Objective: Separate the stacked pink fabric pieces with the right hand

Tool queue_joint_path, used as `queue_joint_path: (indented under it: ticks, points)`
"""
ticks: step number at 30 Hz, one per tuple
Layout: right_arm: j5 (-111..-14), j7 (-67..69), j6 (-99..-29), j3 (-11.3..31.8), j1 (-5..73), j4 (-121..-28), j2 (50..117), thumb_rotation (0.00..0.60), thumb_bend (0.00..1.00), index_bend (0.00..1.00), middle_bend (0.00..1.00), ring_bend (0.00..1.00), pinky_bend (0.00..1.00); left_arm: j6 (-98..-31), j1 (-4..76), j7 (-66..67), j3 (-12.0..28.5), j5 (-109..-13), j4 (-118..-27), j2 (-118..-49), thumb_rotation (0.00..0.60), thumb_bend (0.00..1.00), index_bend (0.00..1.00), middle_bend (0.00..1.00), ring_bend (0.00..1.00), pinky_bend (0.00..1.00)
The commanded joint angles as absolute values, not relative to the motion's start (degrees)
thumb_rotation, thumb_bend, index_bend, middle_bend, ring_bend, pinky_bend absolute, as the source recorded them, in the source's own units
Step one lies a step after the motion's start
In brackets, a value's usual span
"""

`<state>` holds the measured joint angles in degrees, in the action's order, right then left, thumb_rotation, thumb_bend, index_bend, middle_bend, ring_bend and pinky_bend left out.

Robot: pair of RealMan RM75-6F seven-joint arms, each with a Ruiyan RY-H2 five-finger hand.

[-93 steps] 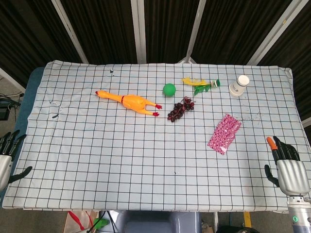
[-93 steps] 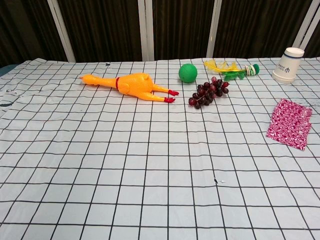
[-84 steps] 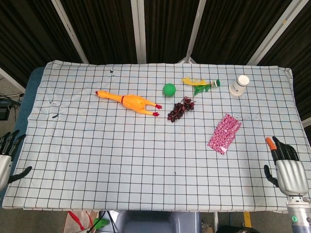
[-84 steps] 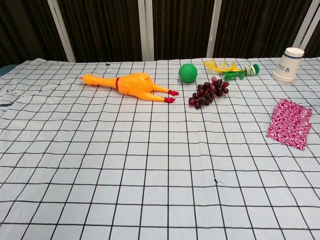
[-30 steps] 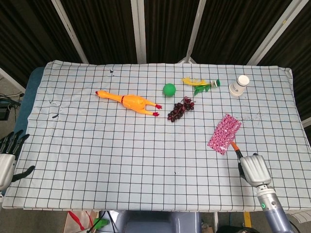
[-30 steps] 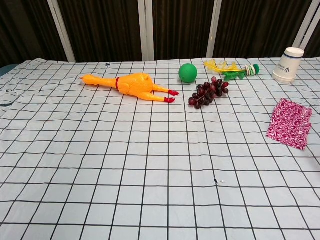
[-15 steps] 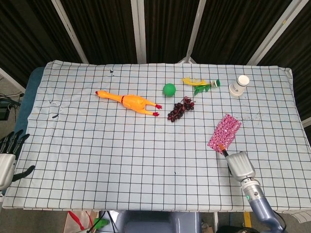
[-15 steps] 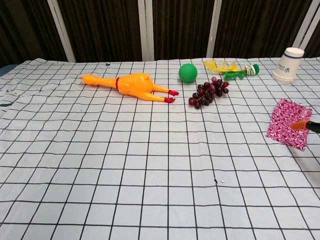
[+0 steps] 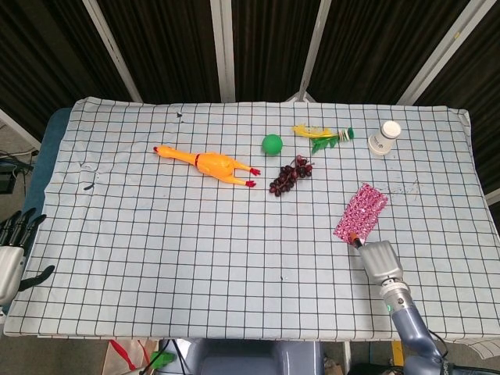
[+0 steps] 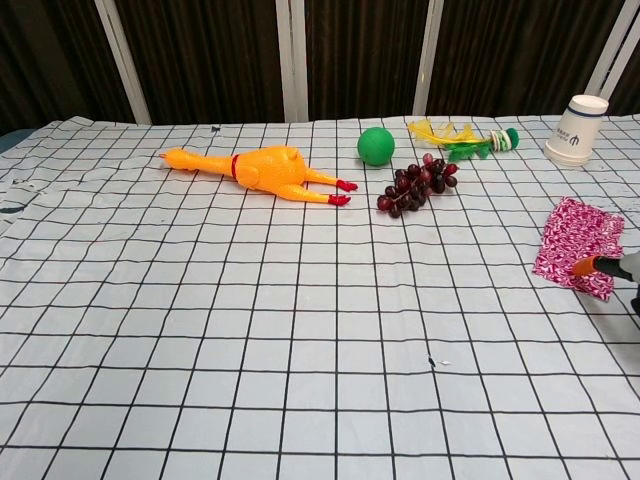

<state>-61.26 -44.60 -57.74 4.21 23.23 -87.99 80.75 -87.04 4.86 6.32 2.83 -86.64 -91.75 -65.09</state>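
Observation:
The stacked pink patterned fabric (image 9: 361, 214) lies flat on the checked tablecloth at the right, also seen in the chest view (image 10: 578, 240). My right hand (image 9: 380, 263) hovers just in front of its near corner, back facing up. Its orange-tipped finger (image 10: 586, 265) reaches onto the fabric's near edge, and nothing is gripped. Most of that hand is cut off at the right edge of the chest view. My left hand (image 9: 12, 251) hangs off the table's left front corner with its fingers spread and empty.
A yellow rubber chicken (image 9: 209, 163), a green ball (image 9: 272, 144), dark grapes (image 9: 290, 176), a yellow-green toy (image 9: 322, 135) and a white paper cup (image 9: 383, 137) lie across the far half. The table's right edge (image 9: 478, 195) is well away from the fabric.
My right hand has moved from the table's right front corner leftward and forward to the fabric's near corner. In the last half second it crept slightly closer. The left hand barely moved.

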Motion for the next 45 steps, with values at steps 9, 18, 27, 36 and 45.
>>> queue_joint_path:
  ticks: [9, 18, 27, 36, 45]
  points:
    - [-60.3, -45.5, -58.1, 2.2, 24.4, -89.1, 80.4, 0.600, 0.75, 0.18, 0.80, 0.78, 0.57, -86.9, 5.0, 7.0, 2.8, -86.6, -91.9, -65.3, 0.600, 0.27, 0.13, 0.04, 0.01, 0.10]
    - [-62.3, -46.8, -60.2, -0.3, 24.3, -92.5, 80.0, 0.600, 0.75, 0.19, 0.80, 0.78, 0.57, -86.9, 4.9, 7.1, 2.7, -86.6, -91.9, -65.3, 0.600, 0.27, 0.13, 0.04, 0.01, 0.10]
    - [-63.7, -49.1, -61.3, -3.3, 24.1, -95.4, 80.4, 0.600, 0.75, 0.19, 0.80, 0.78, 0.57, -87.0, 4.9, 6.8, 2.8, -86.5, -92.0, -65.1, 0.600, 0.27, 0.13, 0.04, 0.01, 0.10]
    - [-65.9, -50.9, -63.4, -5.2, 23.6, -99.2, 80.3, 0.600, 0.75, 0.19, 0.80, 0.78, 0.57, -87.1, 4.9, 6.8, 2.7, -86.7, -92.0, -65.1, 0.600, 0.27, 0.13, 0.04, 0.01, 0.10]
    - [-63.9, -50.2, -64.4, -3.3, 24.1, -98.3, 80.4, 0.600, 0.75, 0.19, 0.80, 0.78, 0.57, -87.2, 4.8, 6.6, 2.8, -86.4, -91.9, -65.0, 0.600, 0.27, 0.13, 0.04, 0.01, 0.10]
